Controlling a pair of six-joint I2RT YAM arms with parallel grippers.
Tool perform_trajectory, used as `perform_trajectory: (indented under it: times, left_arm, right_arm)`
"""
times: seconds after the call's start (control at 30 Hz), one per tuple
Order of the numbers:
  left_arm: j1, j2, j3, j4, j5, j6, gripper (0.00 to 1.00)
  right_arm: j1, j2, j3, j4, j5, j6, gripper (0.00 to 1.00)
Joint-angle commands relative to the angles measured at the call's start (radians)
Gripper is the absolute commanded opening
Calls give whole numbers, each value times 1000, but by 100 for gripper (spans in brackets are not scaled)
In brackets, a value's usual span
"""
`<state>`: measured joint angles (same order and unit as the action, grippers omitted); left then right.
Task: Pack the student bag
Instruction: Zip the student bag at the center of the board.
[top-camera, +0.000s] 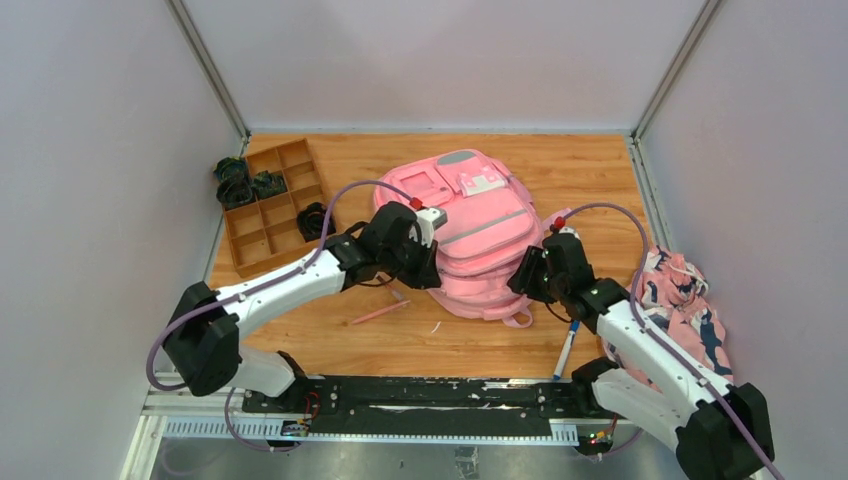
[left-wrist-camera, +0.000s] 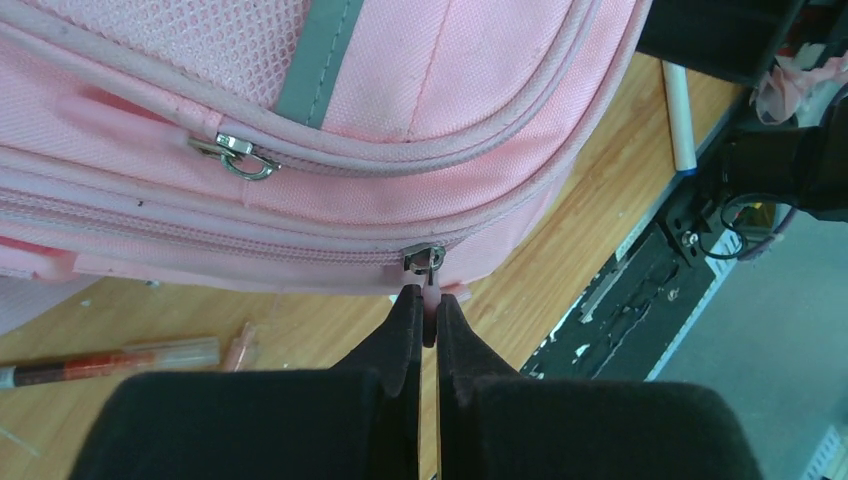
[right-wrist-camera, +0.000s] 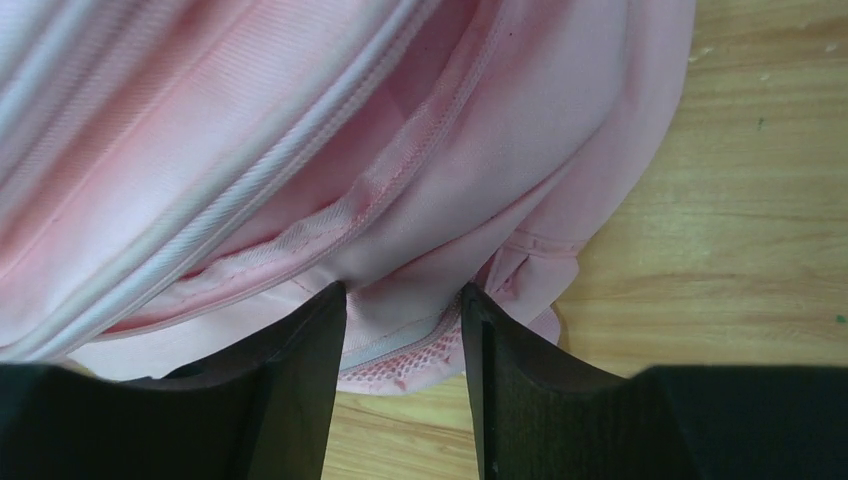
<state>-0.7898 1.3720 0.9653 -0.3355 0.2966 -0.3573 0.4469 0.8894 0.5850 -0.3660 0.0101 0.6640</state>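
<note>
near edge: white pen (top-camera: 567, 350) with a blue tip, right of centre; pink pen (top-camera: 380, 313) left of centre, just off the bag
right gripper (right-wrist-camera: 402, 320): fingers either side of a fold at the bag's near right edge, fabric fills the gap; it's not clamped
left gripper (left-wrist-camera: 427, 305): fingers pinched together on the zip pull (left-wrist-camera: 430, 285) at the bag's near left side
bag (top-camera: 480, 225): pink, lying flat mid-desk
right edge: floral cloth (top-camera: 690, 310), bunched
far-left corner: brown divided tray (top-camera: 275, 205), dark items (top-camera: 238, 182) in and beside it

The student bag (right-wrist-camera: 300, 150) overruns both wrist views' edges.
</note>
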Motion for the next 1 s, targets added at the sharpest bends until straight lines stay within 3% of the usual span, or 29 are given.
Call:
perform_trajectory:
  times: [0.0, 0.37, 0.43, 0.47, 0.53, 0.8, 0.97]
  left_arm:
    - [-10, 34, 30, 71, 78, -30, 0]
    - [-201, 218, 219, 124, 134, -108, 0]
    - [-204, 207, 220, 121, 135, -119, 13]
    - [-203, 194, 220, 101, 113, -114, 23]
    - [-200, 160, 219, 53, 68, -90, 30]
    - [-98, -65, 128, -47, -50, -164, 31]
    - [-42, -141, 50, -77, -181, -289, 37]
  right_arm:
    - [-8, 33, -58, 124, -74, 43, 49]
    - [94, 238, -111, 357, -98, 230, 46]
    - [94, 215, -106, 345, -93, 225, 47]
    - [94, 194, -100, 324, -84, 215, 47]
    - [93, 143, -76, 254, -60, 184, 49]
    - [93, -109, 11, 17, -24, -36, 53]
    - [136, -119, 98, 3, -189, -216, 55]
